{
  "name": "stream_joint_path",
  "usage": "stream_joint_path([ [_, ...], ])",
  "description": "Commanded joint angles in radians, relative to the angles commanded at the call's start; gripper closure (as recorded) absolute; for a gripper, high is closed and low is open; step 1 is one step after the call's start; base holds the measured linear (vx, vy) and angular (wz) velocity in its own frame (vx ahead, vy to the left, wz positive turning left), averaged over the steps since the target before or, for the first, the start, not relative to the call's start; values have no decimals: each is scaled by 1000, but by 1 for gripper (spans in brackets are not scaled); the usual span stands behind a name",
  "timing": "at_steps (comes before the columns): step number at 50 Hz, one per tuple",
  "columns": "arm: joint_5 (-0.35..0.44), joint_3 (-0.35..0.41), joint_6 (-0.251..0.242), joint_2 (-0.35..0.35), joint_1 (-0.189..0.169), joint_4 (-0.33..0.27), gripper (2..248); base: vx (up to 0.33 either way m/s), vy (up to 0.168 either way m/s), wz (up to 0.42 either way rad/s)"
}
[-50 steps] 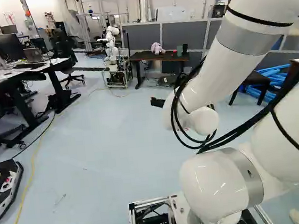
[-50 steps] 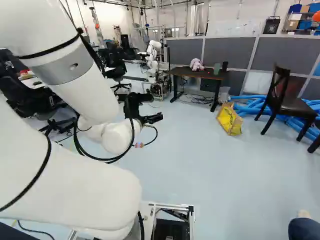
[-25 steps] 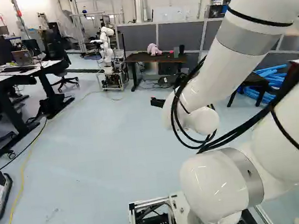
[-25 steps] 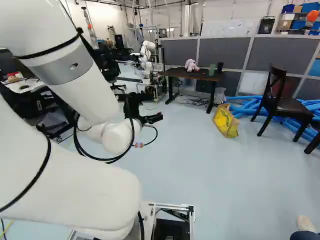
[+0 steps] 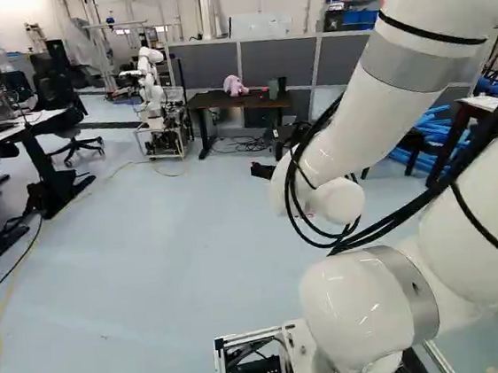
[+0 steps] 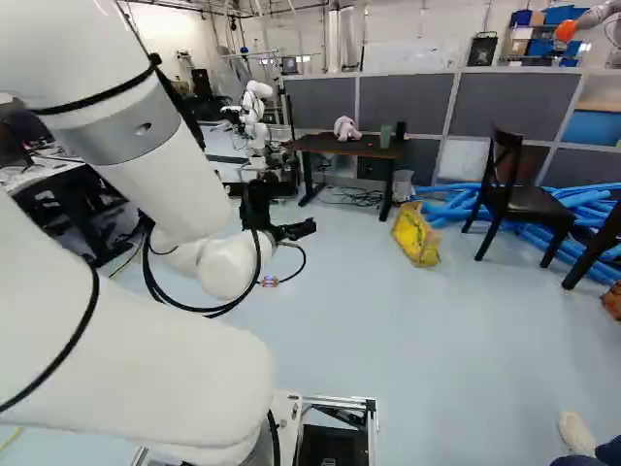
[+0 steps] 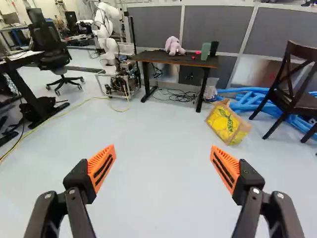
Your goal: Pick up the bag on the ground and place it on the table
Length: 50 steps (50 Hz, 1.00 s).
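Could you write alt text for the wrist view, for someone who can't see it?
An open robot gripper with orange pads faces a yellow bag on a pale floor, near blue tubes and a dark chair. Beyond, a pink stuffed toy sits on a dark table, with another white robot beside the table.

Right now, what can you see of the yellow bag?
The bag is yellow, with lemon-like fruit and green leaves pictured on its front and plain tan sides. It looks like stiff, shiny woven plastic. It stands open-topped and leaning on the floor, beside the table and just ahead of the blue tubes. The jaws don't touch it.
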State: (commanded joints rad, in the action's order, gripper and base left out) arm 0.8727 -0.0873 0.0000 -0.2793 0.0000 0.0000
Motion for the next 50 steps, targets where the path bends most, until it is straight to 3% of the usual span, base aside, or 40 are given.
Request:
stream_joint_path([
  [50,0,0,0,0,0,0,3,218,-99,-208],
])
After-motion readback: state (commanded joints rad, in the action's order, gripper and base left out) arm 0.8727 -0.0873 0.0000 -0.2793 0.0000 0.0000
